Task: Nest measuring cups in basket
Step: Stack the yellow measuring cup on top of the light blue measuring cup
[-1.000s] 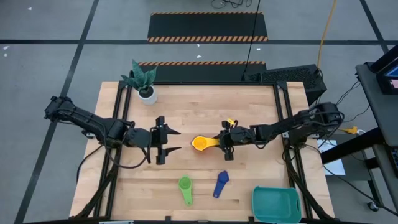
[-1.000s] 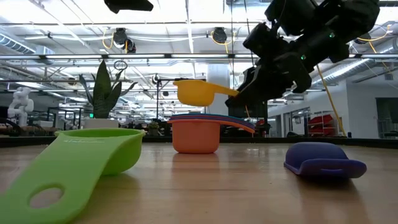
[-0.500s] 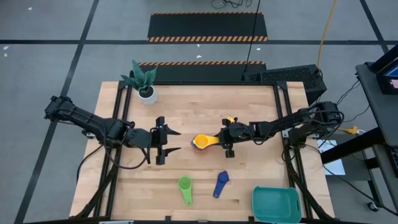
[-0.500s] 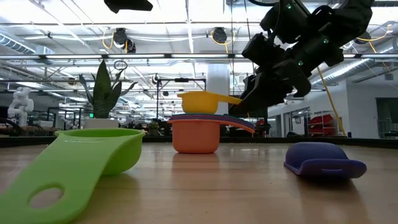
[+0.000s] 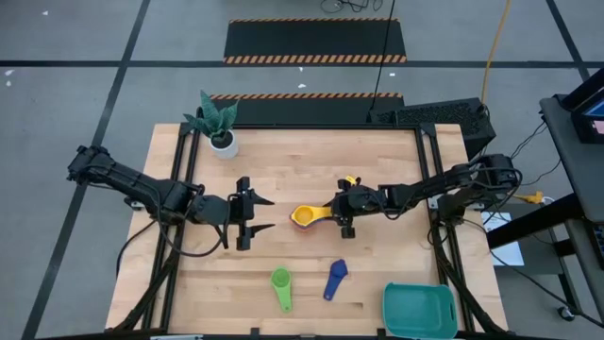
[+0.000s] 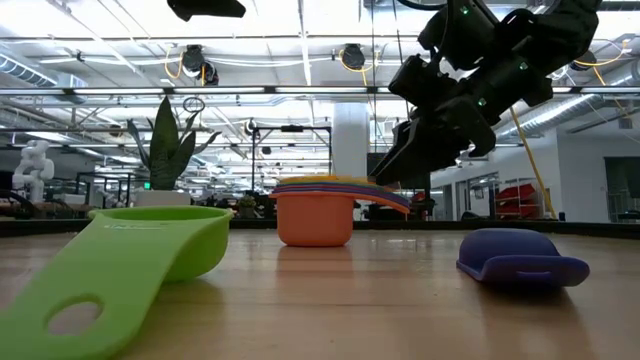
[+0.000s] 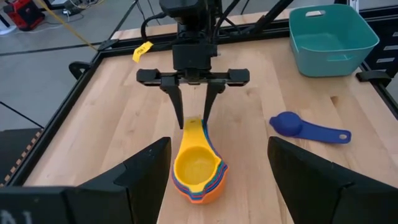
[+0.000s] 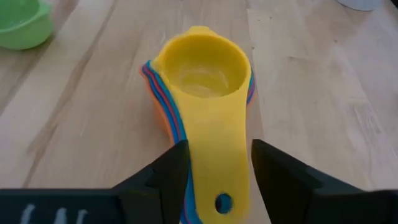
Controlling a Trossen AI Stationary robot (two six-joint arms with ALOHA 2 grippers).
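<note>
Right wrist view shows the yellow cup [image 8: 205,74] seated in the nested stack [image 7: 198,182] on the worktop [image 5: 377,161], just ahead of the right claw [image 5: 332,214], whose fingers stand released either side of its handle. Nesting continues: next, back off and fetch the green cup [image 5: 280,280]. Left claw [image 5: 267,213] waits spread beyond the stack.

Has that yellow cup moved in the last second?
Yes. The yellow cup dropped into the cup stack on the table; a second ago it hung above the stack, in the right gripper.
</note>
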